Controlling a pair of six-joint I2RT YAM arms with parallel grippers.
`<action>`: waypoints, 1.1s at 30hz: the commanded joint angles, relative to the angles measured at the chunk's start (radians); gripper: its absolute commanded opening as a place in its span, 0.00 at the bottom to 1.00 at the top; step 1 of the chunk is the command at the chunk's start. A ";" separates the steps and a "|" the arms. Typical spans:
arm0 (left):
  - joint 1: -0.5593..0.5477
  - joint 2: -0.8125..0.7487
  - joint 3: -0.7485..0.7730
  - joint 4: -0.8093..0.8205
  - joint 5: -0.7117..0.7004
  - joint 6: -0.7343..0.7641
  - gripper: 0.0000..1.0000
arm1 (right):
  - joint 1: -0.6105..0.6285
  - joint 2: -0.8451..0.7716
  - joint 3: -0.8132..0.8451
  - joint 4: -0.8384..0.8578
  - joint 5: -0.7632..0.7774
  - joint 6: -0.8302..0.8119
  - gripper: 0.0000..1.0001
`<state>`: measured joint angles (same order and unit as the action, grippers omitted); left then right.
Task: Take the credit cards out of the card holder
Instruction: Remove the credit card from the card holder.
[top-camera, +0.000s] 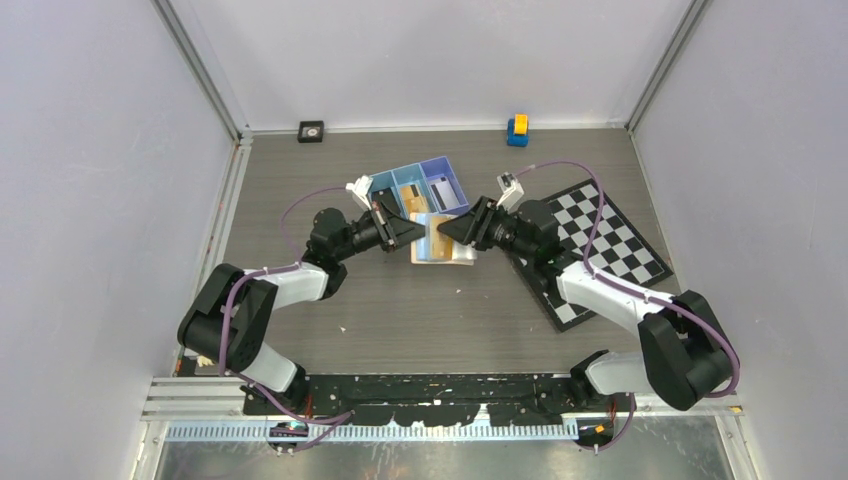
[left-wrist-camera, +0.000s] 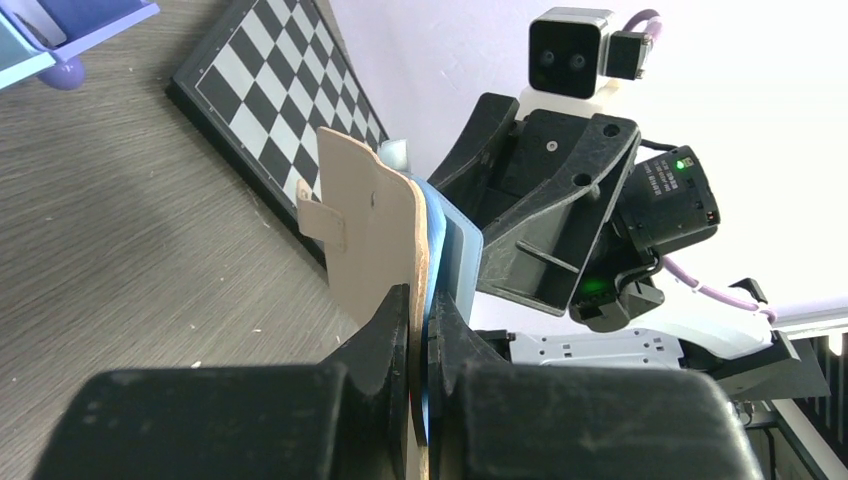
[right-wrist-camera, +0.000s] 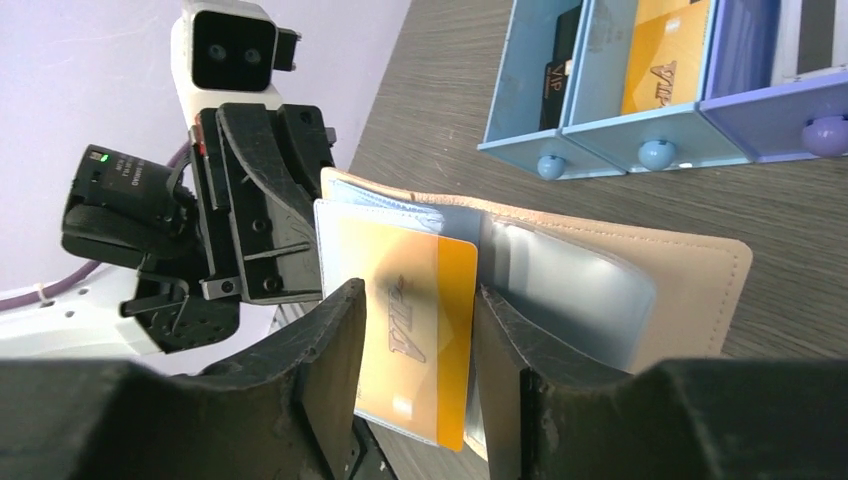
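The tan card holder (top-camera: 441, 251) is held open off the table between both arms, just in front of the blue tray. My left gripper (left-wrist-camera: 420, 320) is shut on its edge; its snap tab (left-wrist-camera: 322, 220) points toward the chessboard. In the right wrist view the card holder (right-wrist-camera: 690, 280) shows clear sleeves, and an orange VIP credit card (right-wrist-camera: 420, 330) sits in the front one. My right gripper (right-wrist-camera: 420, 290) is open, one finger on each side of that card, not pinching it. A black credit card (right-wrist-camera: 560, 60) and an orange one (right-wrist-camera: 665, 60) lie in the tray.
The blue three-compartment tray (top-camera: 398, 176) stands just behind the card holder. A chessboard (top-camera: 600, 250) lies at the right under my right arm. A yellow and blue toy (top-camera: 517, 130) and a small black object (top-camera: 311, 131) sit at the back wall.
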<state>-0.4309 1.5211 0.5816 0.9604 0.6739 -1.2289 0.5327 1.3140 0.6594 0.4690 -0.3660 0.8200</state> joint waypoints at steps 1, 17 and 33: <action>0.018 0.001 0.020 0.118 0.028 -0.025 0.00 | -0.007 -0.007 -0.015 0.146 -0.063 0.050 0.46; 0.056 0.099 -0.006 0.401 0.052 -0.188 0.00 | -0.042 0.079 -0.041 0.344 -0.153 0.189 0.25; 0.069 0.101 -0.016 0.423 0.046 -0.201 0.09 | -0.063 0.112 -0.054 0.444 -0.195 0.246 0.01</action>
<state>-0.3641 1.6318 0.5659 1.2911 0.7090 -1.4277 0.4736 1.4075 0.5980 0.8383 -0.5293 1.0508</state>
